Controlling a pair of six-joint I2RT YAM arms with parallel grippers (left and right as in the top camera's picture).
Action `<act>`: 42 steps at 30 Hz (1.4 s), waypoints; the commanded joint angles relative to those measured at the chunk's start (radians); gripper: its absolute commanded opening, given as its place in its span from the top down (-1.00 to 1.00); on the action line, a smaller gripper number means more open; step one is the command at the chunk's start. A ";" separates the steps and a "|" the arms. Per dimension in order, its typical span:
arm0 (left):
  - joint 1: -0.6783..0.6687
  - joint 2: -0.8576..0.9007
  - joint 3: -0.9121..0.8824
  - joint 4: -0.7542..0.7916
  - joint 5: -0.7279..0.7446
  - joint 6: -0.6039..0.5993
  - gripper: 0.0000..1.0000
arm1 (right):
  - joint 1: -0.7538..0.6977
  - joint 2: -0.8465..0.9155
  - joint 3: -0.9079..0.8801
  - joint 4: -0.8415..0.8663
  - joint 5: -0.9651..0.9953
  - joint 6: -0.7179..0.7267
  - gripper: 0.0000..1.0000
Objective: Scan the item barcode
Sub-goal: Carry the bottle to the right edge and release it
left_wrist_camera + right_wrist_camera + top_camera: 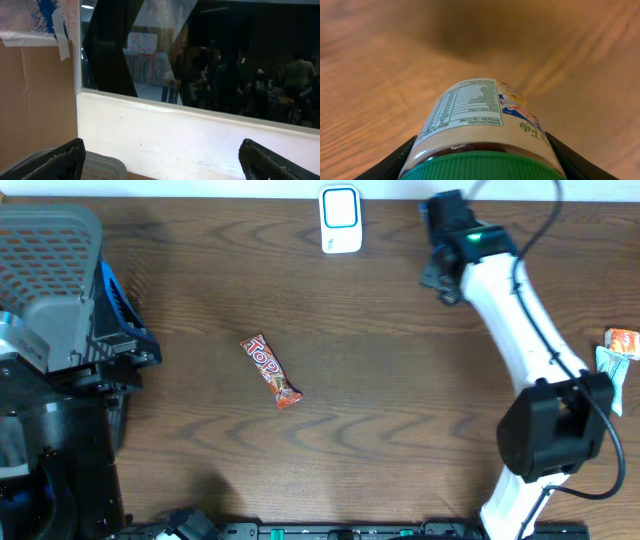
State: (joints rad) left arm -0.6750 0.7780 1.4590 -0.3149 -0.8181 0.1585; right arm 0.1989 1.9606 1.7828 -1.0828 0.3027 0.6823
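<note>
- The right gripper (482, 162) was part-way closed, its two dark fingers (390, 165) pressed against opposite sides of a jar (480, 117), so the jar was held.
- The jar sat between those fingers with its green lid (482, 167) nearest the wrist and its body reaching out past the fingertips, above the wooden table (380, 65).
- A pale label with a printed table of figures faced the wrist camera; the print was too small to read.
- From overhead, the right arm (520, 320) reached toward the far edge of the table, and a white scanner (340, 220) stood near the hand, off to its left.
- A red candy bar (271, 371) lay flat on the table, well apart from the right hand, further to its left and back toward the arm bases.
- Small packets (620, 345) lay behind that hand, beside the right arm's elbow.
- The left gripper (165, 162) stood spread wide with nothing between its fingertips (55, 160), facing a white wall and a dark window.
- A grey basket (50, 240) sat close by the left arm.
</note>
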 commanded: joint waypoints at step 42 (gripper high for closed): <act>0.003 -0.001 -0.002 0.001 -0.006 0.013 -0.95 | -0.982 0.011 -0.316 0.353 -0.341 -0.108 -0.99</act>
State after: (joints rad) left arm -0.6750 0.7780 1.4590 -0.3149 -0.8181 0.1585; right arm -0.7860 1.9961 1.4216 -0.7155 0.0395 0.6144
